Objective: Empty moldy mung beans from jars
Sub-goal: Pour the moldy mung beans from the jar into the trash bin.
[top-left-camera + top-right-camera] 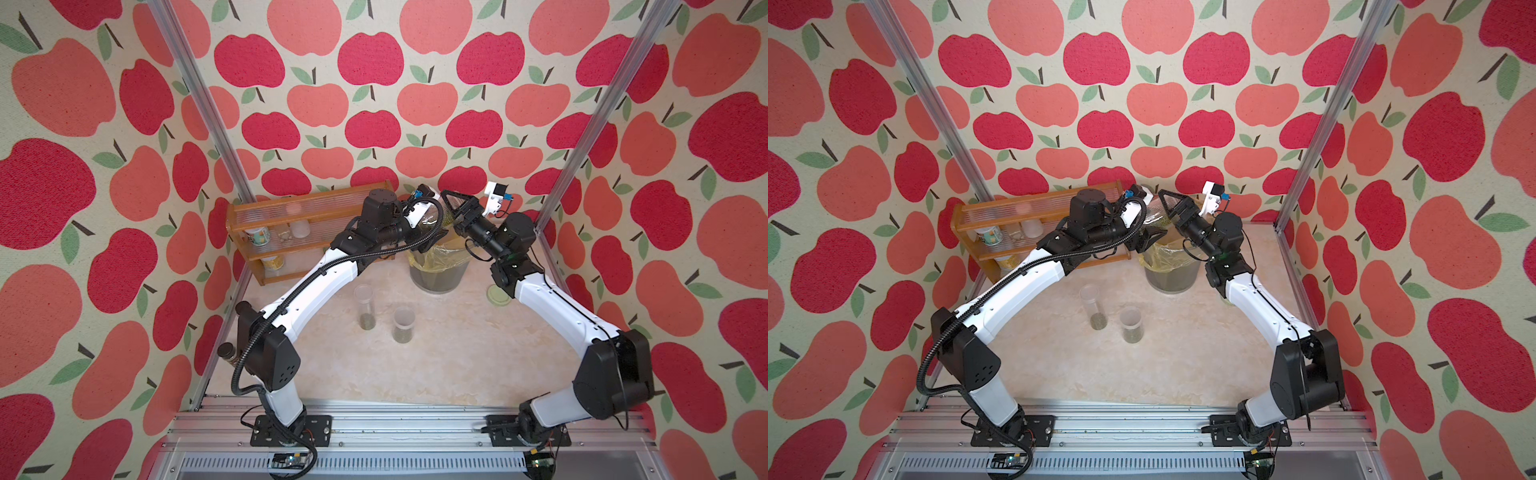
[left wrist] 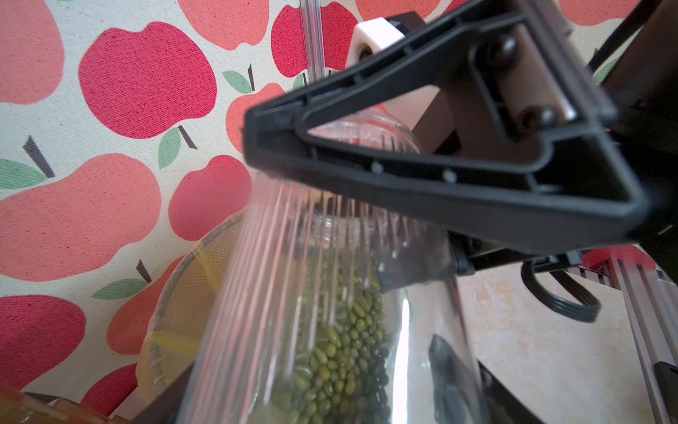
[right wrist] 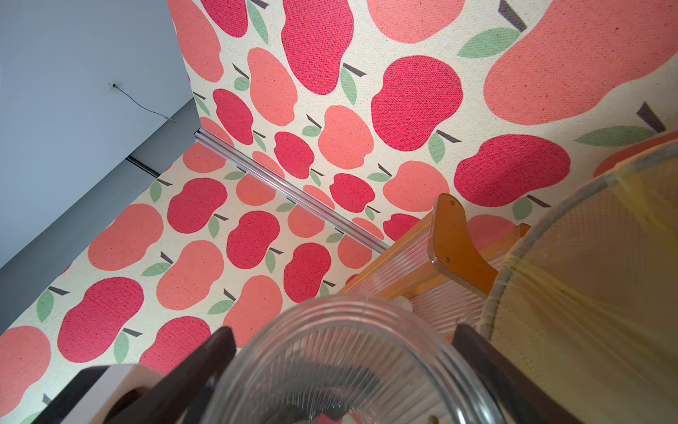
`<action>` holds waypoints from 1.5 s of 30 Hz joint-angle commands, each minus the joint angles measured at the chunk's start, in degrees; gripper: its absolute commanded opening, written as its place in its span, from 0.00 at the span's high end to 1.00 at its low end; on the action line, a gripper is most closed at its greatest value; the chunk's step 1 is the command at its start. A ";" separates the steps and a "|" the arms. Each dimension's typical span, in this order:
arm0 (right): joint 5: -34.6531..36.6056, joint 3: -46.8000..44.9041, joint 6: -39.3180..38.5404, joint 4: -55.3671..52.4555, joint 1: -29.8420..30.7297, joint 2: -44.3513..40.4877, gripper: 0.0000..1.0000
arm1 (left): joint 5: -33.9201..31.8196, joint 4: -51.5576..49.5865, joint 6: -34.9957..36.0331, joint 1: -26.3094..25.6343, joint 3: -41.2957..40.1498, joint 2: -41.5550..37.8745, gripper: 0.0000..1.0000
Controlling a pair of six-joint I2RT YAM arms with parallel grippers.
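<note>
Your left pincer (image 1: 432, 235) grips the ribbed jar (image 2: 330, 293), tipped up near the bin (image 1: 438, 270), green beans (image 2: 341, 348) inside. Your right pincer (image 3: 343, 330) sits round its open mouth; I can't tell if it squeezes.

Both arms high and inward, left pincer (image 1: 434, 233) beside right pincer (image 1: 451, 207).

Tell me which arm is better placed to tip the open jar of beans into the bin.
Probably left. The left tool holds the jar of beans by its body near the bin; the right tool only straddles the jar's open mouth, in the pour's way.
</note>
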 commanded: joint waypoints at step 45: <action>0.26 0.53 10.38 7.48 -0.53 -1.99 0.41 | -3.25 24.09 -0.77 1.39 -11.35 -5.00 0.00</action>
